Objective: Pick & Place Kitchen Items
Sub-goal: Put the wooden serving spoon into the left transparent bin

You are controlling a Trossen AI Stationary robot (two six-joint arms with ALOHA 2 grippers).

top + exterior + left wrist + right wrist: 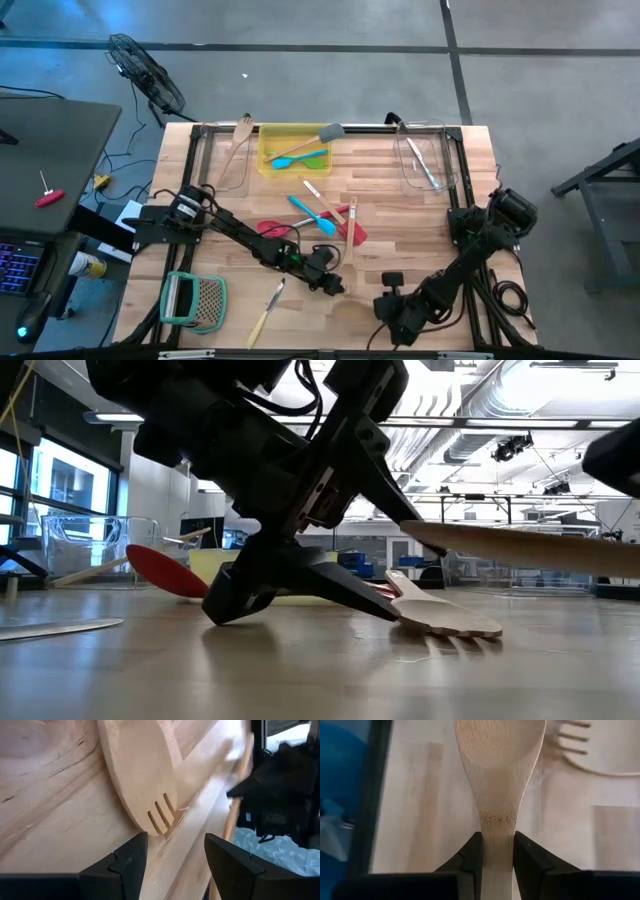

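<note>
We see our right gripper (497, 851), low at the table's (420, 215) near edge, clamped on the handle of a wooden spoon (498, 775), its bowl sticking out past the fingers. Our left gripper (176, 865) sits at the table's front centre, jaws apart and holding nothing, over a slotted wooden fork (142, 775) lying flat. Other utensils lie mid-table and in the yellow tray (268, 150).

You see a pale wooden table (420, 215) carrying a yellow bin (270, 150), clear containers (425, 160), scattered utensils (320, 215) and a green grater (195, 300).
</note>
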